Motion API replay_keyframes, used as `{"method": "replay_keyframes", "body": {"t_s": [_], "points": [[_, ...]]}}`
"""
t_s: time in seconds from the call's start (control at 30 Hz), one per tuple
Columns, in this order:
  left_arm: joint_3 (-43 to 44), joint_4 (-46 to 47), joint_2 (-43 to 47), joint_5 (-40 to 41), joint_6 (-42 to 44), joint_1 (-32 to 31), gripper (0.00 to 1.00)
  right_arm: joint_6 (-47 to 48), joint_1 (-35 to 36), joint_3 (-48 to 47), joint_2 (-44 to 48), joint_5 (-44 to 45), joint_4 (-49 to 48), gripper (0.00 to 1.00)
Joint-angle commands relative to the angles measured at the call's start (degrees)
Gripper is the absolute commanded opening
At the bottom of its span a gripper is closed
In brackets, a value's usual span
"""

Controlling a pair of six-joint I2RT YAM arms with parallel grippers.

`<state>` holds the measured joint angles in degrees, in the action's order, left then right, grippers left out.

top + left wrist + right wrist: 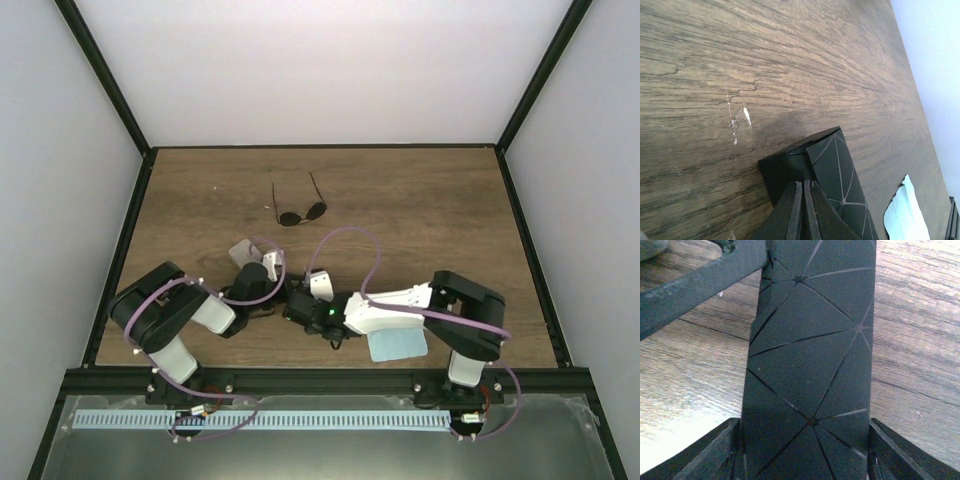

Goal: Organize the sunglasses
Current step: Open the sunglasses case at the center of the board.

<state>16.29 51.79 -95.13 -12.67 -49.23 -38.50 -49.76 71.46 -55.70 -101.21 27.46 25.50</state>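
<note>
Forearms lie low, wrists meeting near the table's (450,220) front. Right gripper (807,455) clamps the black case (810,340); left gripper (803,210) is pinched closed beside it. Sunglasses (300,212) lie farther back, well apart.

Top camera high, facing down, both wrist cameras close (right closest), sharing the black case (832,170)

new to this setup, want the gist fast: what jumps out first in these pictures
Both arms meet at the near middle of the table over a black case, held in the right gripper. Farther back a pair of sunglasses lies alone, and a light blue cloth sits under the right arm.
</note>
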Motion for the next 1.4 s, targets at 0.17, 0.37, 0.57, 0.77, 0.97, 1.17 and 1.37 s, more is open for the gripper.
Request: {"method": "replay_keyframes", "body": {"t_s": [0.17,0.37,0.57,0.77,0.97,1.17,1.37], "points": [[0.96,-2.02,-2.59,-1.10,-0.25,-0.08,0.04,-0.87,0.40,3.46,6.91,1.28,-3.86,0.76],[0.58,-2.66,-1.48,-0.43,-0.04,-0.08,0.04,-2.00,-0.53,2.42,10.01,4.12,-0.93,0.78],[0.62,-2.40,-1.77,-0.86,0.00,-0.08,0.04,0.04,-2.37,-1.92,7.19,4.32,0.91,0.74],[0.76,-2.59,-1.81,-1.04,0.11,-0.08,0.04,-1.14,-1.66,-6.98,0.02,4.91,4.43,0.70],[0.81,-2.75,-1.93,-0.83,0.43,-0.06,0.04,-4.82,-0.01,-12.47,-5.51,8.79,11.69,0.64],[0.67,-2.75,-1.74,-0.79,0.27,-0.01,0.04,-6.29,0.29,-12.54,-6.36,9.33,13.35,0.46],[0.68,-2.59,-1.73,-1.15,-0.09,0.23,0.04,-6.58,0.19,-10.45,-6.57,7.93,11.43,0.57]]}}
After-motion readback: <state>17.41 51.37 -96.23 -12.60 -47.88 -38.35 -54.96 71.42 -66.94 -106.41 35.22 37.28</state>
